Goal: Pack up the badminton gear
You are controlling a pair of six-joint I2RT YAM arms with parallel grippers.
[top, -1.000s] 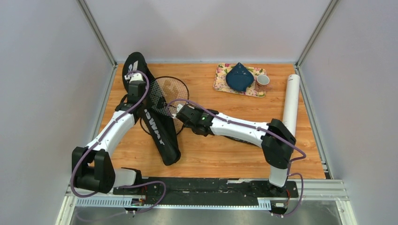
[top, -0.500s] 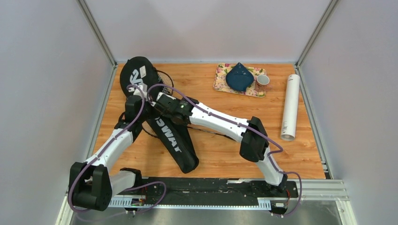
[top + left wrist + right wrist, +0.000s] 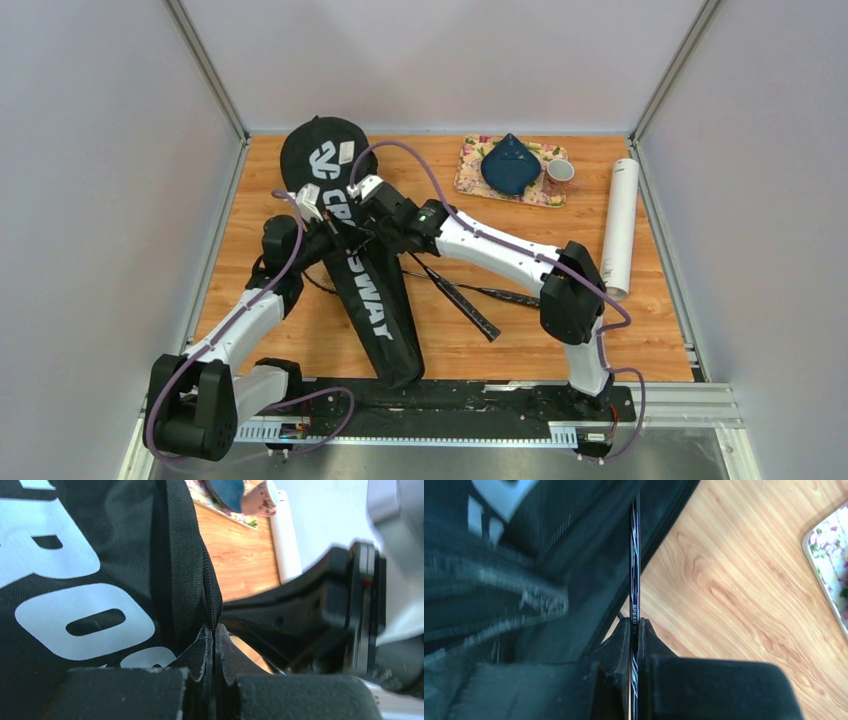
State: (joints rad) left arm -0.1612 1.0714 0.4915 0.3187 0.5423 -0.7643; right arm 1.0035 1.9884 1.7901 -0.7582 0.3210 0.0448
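Plainly, white block letters spelling "CROSSWAY" run down the long black racket cover. It lies slanted at left-centre of the overhead frame, with its round head end at the upper left carrying a white logo and its narrow end near the bottom edge. In the left wrist view only the letters "RO" show, at the left of the frame. There the left gripper is pinched tight on the cover's zippered edge. The right gripper is clamped on a thin racket shaft printed "SPEED", which runs up alongside the cover's edge. From above, two black racket handles reach out from the cover toward the lower right, one lying on the wooden table and the other on the racket held up by the right gripper. Both arms cross over the cover's upper part and hide the contact points in that view. A white tube lies along the right edge, well apart. At upper centre sits a floral tray holding a blue cloth, with a small cup at its right end.
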